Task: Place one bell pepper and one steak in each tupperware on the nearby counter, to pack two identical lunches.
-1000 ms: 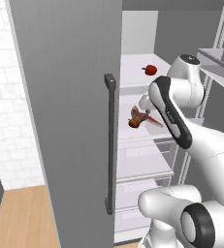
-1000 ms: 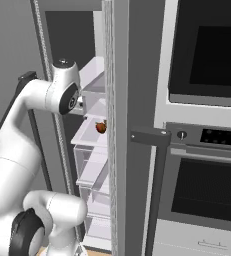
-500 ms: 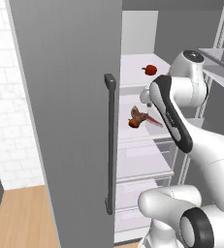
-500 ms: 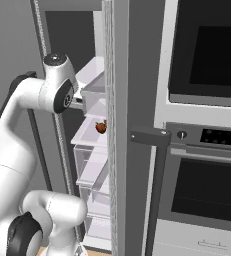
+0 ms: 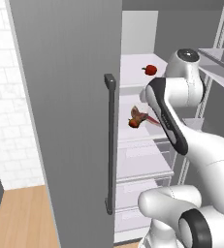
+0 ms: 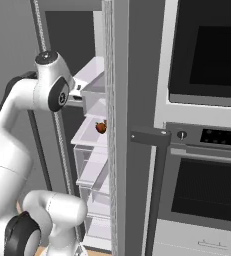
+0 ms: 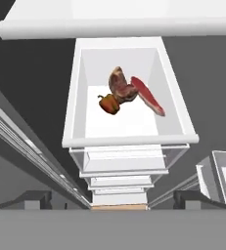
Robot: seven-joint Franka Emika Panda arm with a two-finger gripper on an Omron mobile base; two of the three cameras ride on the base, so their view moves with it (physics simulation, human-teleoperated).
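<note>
We hover the released, empty gripper [image 7: 112, 197] over the fridge drawer [image 7: 75, 97]; steaks [image 7: 134, 90] and pepper [image 7: 109, 104] unpicked, nothing packed.

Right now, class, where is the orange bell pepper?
In the hand view the orange bell pepper lies in a white fridge drawer, touching the darker steak on its left.

No readable text, labels, brands or numbers anywhere. Fridge door [image 5: 70, 97], shelves and drawers: plain, unmarked. Oven panel [image 6: 207, 137]: a knob and a few small pale marks, too small to read; no legible digits or symbols. Lower drawer front in the right base view carries a faint line mark, not legible as writing.
</note>
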